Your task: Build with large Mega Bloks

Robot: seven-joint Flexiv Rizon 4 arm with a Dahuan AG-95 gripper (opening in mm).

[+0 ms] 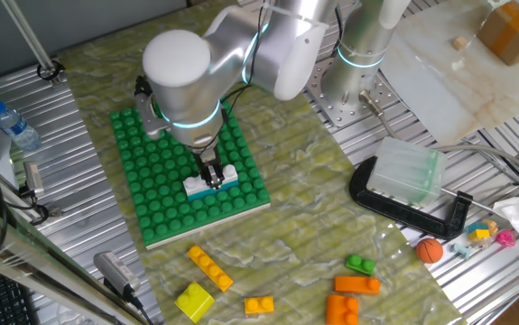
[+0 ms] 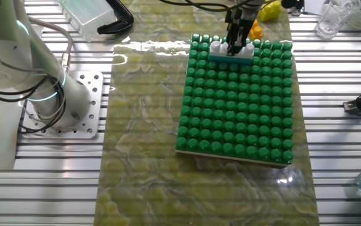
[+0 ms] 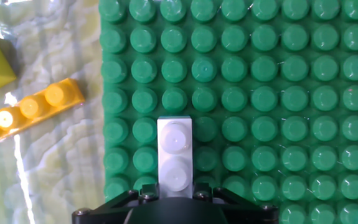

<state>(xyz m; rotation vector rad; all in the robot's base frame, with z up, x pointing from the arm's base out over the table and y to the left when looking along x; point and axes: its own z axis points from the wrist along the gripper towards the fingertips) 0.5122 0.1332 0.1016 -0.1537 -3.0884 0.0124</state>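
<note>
Gripper (image 1: 210,173) stood low over the green baseplate (image 1: 151,171), fingers closed narrowly around the white brick (image 1: 227,175) atop a teal brick (image 2: 230,58) near the plate's edge. Build looked barely begun: yellow brick (image 1: 210,268), orange bricks (image 1: 356,285) and others lay loose on the table.

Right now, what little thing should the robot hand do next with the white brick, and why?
Probably press straight down a touch, then let go. The gripper looks closed on the white brick, which sits on a teal brick on the green baseplate. I can't tell whether its studs are fully seated.
</note>
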